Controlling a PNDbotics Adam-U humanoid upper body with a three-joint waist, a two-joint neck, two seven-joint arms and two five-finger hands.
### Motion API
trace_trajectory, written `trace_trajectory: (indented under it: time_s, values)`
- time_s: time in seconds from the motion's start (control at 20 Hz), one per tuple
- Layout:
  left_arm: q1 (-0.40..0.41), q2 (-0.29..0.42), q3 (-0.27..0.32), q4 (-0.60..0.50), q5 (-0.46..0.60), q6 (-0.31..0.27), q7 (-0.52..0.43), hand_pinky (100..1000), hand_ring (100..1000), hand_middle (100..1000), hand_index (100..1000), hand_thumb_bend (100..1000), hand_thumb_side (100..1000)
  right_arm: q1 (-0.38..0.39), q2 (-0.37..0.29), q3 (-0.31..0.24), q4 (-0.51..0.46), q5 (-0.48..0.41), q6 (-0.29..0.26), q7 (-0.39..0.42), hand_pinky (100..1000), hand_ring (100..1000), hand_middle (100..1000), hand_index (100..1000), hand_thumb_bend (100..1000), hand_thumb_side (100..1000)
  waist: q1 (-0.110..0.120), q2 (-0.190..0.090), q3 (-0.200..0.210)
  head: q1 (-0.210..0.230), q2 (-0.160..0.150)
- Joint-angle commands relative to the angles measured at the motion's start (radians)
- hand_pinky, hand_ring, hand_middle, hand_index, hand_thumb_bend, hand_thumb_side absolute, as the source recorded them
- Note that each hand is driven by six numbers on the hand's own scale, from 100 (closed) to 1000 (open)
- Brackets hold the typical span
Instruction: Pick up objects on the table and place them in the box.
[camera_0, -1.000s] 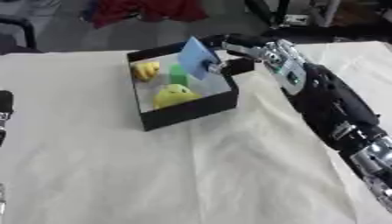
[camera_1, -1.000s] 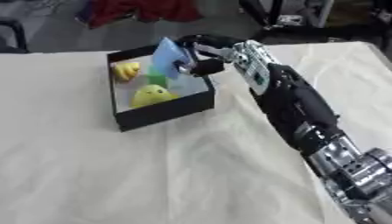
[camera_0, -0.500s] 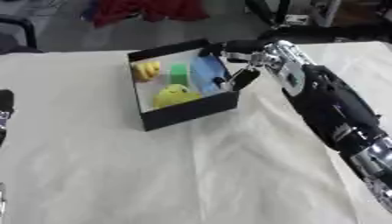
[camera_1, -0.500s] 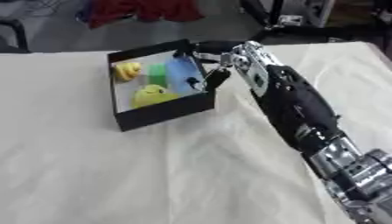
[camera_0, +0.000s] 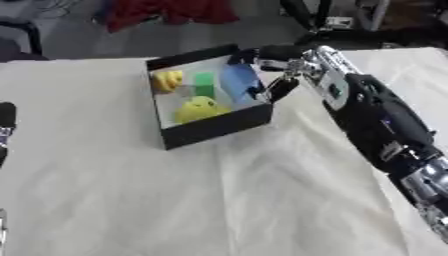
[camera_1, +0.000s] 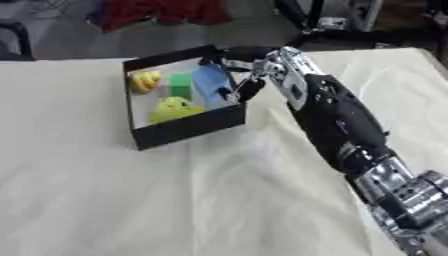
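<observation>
Nearest, the cream cloth over the table (camera_0: 219, 200) fills the lower frame, creased, with nothing of the task lying loose on it that I can make out. At the left edge I see a dark part of my left hand (camera_0: 5, 120), low and idle; I cannot tell how its fingers stand.

My right arm runs in from the near right corner, silver joint near, black forearm slanting up toward the middle. It ends at my right hand (camera_0: 282, 70), which sits at the right wall of the black box (camera_0: 214, 131). The fingers (camera_1: 248, 91) hang spread over the box's right rim and far right corner; they look released, curled round nothing I can see.

The box stands left of centre, askew, its near wall dark and its floor pale. Inside, near: a yellow-green rounded object (camera_0: 199, 108). Far left in the box: a yellow object (camera_0: 168, 80). Beside it, toward the middle: a green block (camera_0: 204, 83). Right of that, a blue piece (camera_0: 239, 82) lies in the box just beside the fingers; whether they touch it I cannot tell.

Beyond the table: grey floor and a red heap (camera_0: 166, 10).
</observation>
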Motion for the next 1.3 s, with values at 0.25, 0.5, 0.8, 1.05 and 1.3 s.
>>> trace_trajectory:
  time_s: [0.25,0.5,0.8,1.05,1.3]
  values:
    - [-0.012,0.009,0.007,-0.014,-0.001,0.000,0.003,661,552,583,807,810,685,-0.021,-0.030,-0.006,-0.035,0.069,0.004,-0.096,893,784,454,628,279,885,0.004,-0.004,-0.002,0.001,-0.002]
    - [-0.013,0.010,0.008,-0.015,-0.001,0.000,0.004,661,551,583,807,810,685,-0.021,-0.031,-0.004,-0.037,0.115,0.021,-0.154,851,694,330,442,285,873,0.004,-0.002,-0.003,0.002,-0.002]
    - [-0.013,0.009,0.008,-0.015,-0.001,0.000,0.004,661,549,582,807,810,685,-0.019,-0.030,-0.003,-0.035,0.147,0.043,-0.210,829,664,301,386,263,873,0.004,-0.001,-0.002,0.002,-0.002]
    - [-0.013,0.009,0.008,-0.015,-0.001,-0.001,0.004,661,548,582,807,810,685,-0.019,-0.028,-0.003,-0.031,0.157,0.051,-0.225,811,642,280,336,242,888,0.004,-0.001,-0.002,0.002,-0.002]
    - [-0.013,0.009,0.008,-0.014,-0.001,-0.001,0.004,661,547,582,807,811,685,-0.019,-0.028,0.001,-0.033,0.159,0.055,-0.235,852,730,410,740,243,847,0.003,0.000,-0.002,0.001,-0.002]
